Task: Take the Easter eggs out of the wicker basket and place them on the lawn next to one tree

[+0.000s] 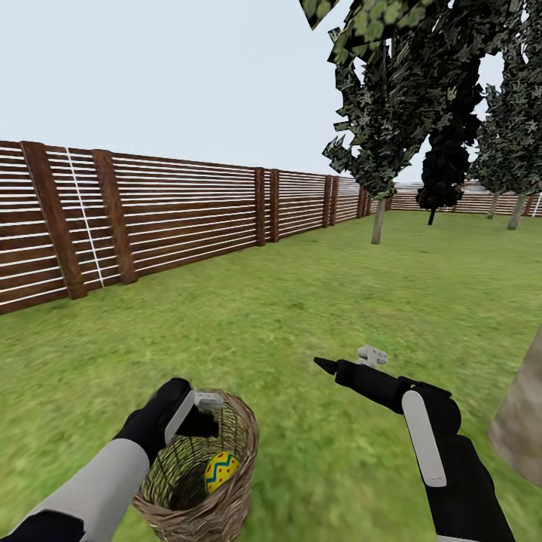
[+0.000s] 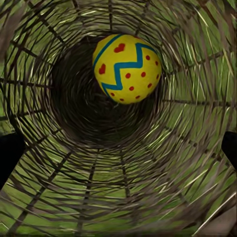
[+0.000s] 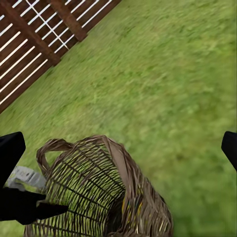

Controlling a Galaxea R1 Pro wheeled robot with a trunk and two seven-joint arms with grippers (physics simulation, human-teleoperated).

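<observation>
Slatted brown fence (image 1: 173,218), pale sky (image 1: 165,75)

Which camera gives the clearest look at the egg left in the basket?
The left wrist view: the Easter egg sits large and unobstructed inside the wicker basket. The head view shows it small, partly hidden by the rim. The right wrist view shows the basket's outside.

The basket (image 1: 202,482) is held above the lawn (image 1: 301,301) by the left gripper. 1 egg (image 1: 220,470) lies in the basket. The left gripper (image 1: 205,410) sits over the basket's rim; the right gripper (image 1: 348,360) is off to the basket's right, apart from it. A fence (image 1: 150,218) runs behind the basket, and trees (image 1: 391,113) stand far behind and right of it.
</observation>
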